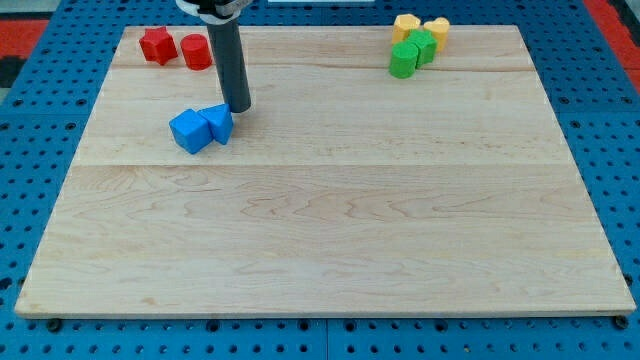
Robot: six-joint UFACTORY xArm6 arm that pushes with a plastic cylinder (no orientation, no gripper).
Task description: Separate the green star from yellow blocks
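One wooden desk (330, 240), pale, filling most of the view, resting on a blue pegboard surface (620, 150). One dark rod (231, 65), coming down from the view's top left of centre, ending in my tip (238, 109) on the desk. No fingers on this rod, so nothing to report as spread, pressed together or pinching.

Two blue blocks, touching each other left of centre: a larger blue cube (190, 131) and a smaller blue block (218, 122) of unclear shape on its right. My tip just beside the upper right of the smaller blue one; contact cannot be told.

Two red blocks near the top left corner, side by side, close together: a red star (157, 45) and a red cylinder (196, 51).

Four blocks clustered near the top right corner, well apart from my tip: two green, two yellow. Green star (423, 46) in the middle of the cluster, touching the green block (403, 59) at its lower left, with a yellow block (406, 26) just above and a second yellow block (437, 30) at its upper right, both pressed close against it.
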